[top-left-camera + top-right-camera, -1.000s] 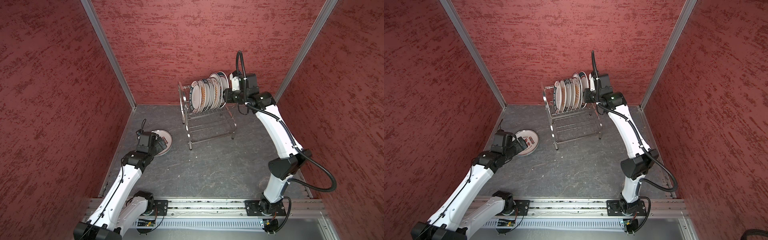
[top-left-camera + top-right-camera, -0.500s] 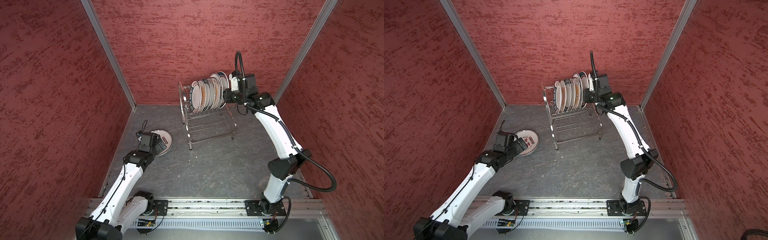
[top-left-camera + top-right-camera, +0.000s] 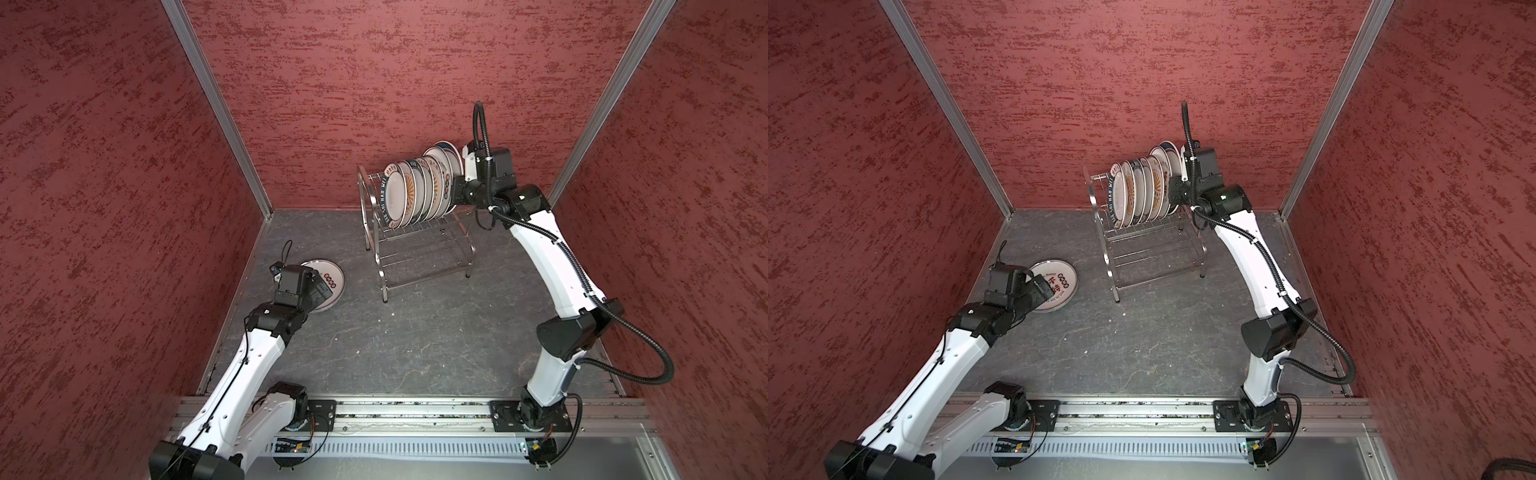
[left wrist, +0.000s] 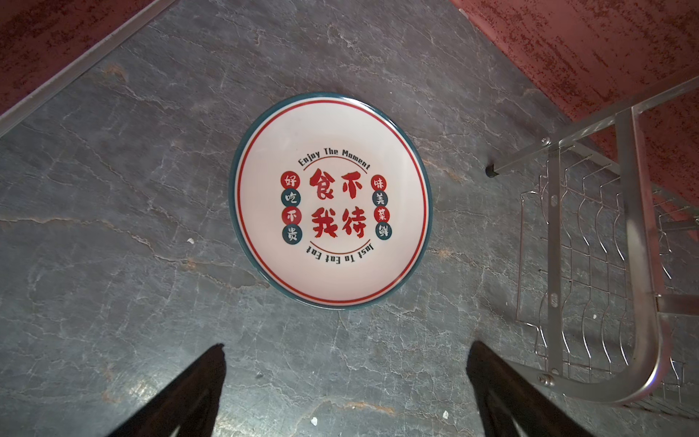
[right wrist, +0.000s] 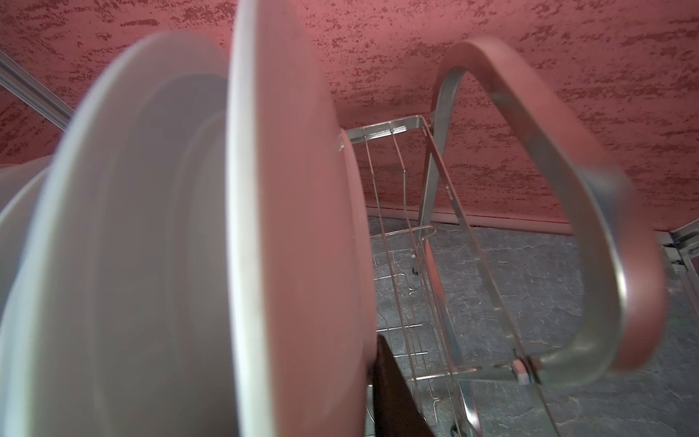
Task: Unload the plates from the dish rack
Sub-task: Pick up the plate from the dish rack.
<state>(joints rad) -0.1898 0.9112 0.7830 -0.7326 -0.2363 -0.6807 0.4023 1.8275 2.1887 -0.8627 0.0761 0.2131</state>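
Observation:
One white plate (image 3: 330,277) (image 3: 1061,277) with red Chinese characters lies flat on the grey floor at the left; the left wrist view shows this plate (image 4: 329,200) whole. My left gripper (image 3: 318,286) (image 4: 344,346) hovers over its near edge, open and holding nothing. Several plates (image 3: 415,189) (image 3: 1140,191) stand on edge in the top tier of the dish rack (image 3: 424,253) (image 3: 1154,257). My right gripper (image 3: 455,193) (image 3: 1177,193) is at the rack's right end, closing on the rim of the end plate (image 3: 449,151) (image 5: 295,227). One dark finger (image 5: 393,389) presses that plate's back; the other is hidden.
Red textured walls close in the back and both sides, with the rack near the back wall. The rack's arched end frame (image 5: 605,227) curves close beside my right gripper. A rack leg and lower tier (image 4: 639,265) stand beside the floor plate.
My right gripper has closed in on the end plate in the rack. The left arm has stayed over the floor plate, gripper still open.

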